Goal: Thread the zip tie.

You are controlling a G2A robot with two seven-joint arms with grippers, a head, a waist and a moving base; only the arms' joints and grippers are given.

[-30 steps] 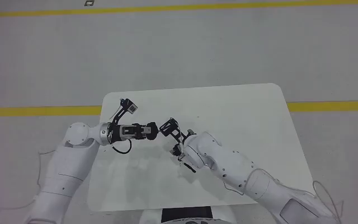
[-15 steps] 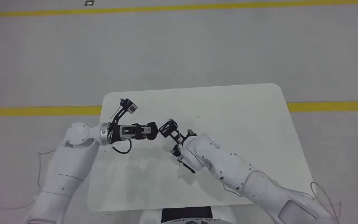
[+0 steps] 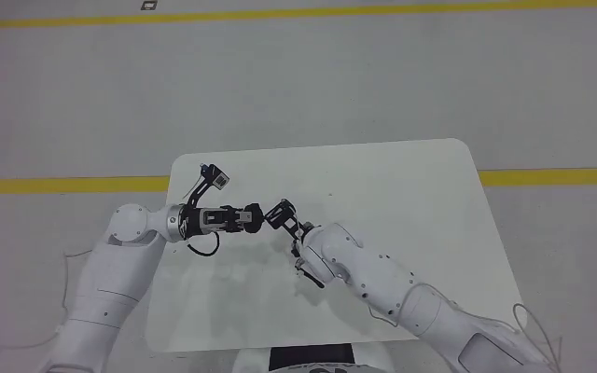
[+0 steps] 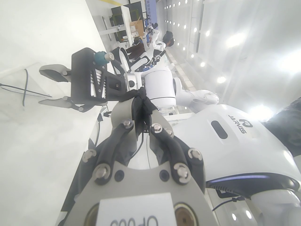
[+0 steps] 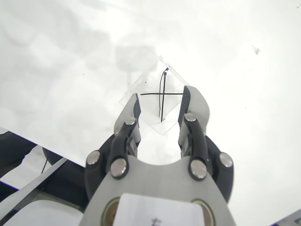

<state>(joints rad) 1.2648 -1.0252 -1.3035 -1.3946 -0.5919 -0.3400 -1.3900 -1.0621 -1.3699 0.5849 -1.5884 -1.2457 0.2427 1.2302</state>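
The right tool (image 5: 161, 95), fingers apart, hangs over three crossed ties (image 5: 160, 81) in a clear tray (image 5: 143, 85). The left tool (image 4: 141, 104) looks pressed together, I think. Crossed ties mean it might grab more than one.

the top camera sits overhead, facing straight down on the whole desk (image 3: 401, 186). each wrist camera rides close behind its own jaws: left looks level across the desk into the room, right looks down onto it. both catch the clear tray (image 5: 150, 81).
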